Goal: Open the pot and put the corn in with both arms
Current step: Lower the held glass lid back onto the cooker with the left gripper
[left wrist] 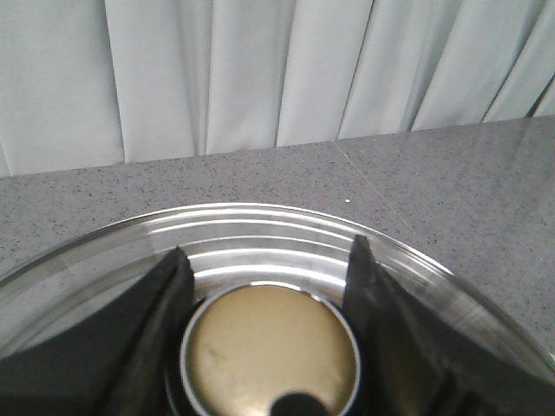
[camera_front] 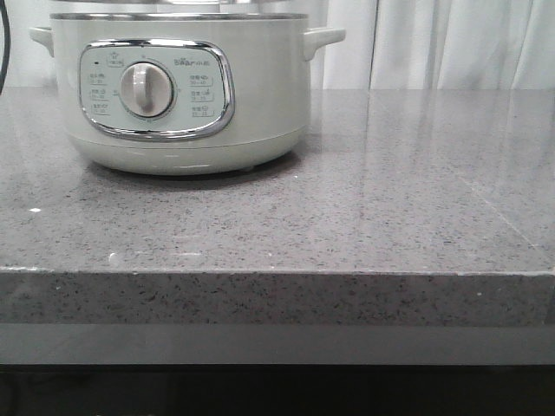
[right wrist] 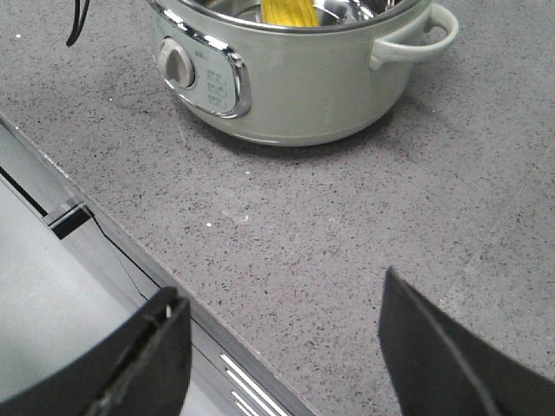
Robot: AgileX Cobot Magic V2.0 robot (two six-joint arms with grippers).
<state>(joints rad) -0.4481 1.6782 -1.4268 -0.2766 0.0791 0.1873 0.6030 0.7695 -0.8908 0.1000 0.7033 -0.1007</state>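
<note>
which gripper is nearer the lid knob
Left. The left gripper has its fingers on either side of the lid knob. The right gripper hangs open over the counter, apart from the pot.

The pot (camera_front: 260, 104) has a smooth, glossy cream body with a shiny chrome frame (camera_front: 227, 91) and polished steel rim (right wrist: 260, 28). The table (camera_front: 347, 217) is speckled grey stone, slightly glossy. The lid (left wrist: 260, 243) is clear glass. The curtain (left wrist: 260, 69) is pale cloth.

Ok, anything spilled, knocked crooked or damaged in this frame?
Nothing stands out. The pot sits upright on the grey counter, the corn lies inside it, and the left gripper has its fingers either side of the glass lid's knob. The right gripper is open and empty.
</note>
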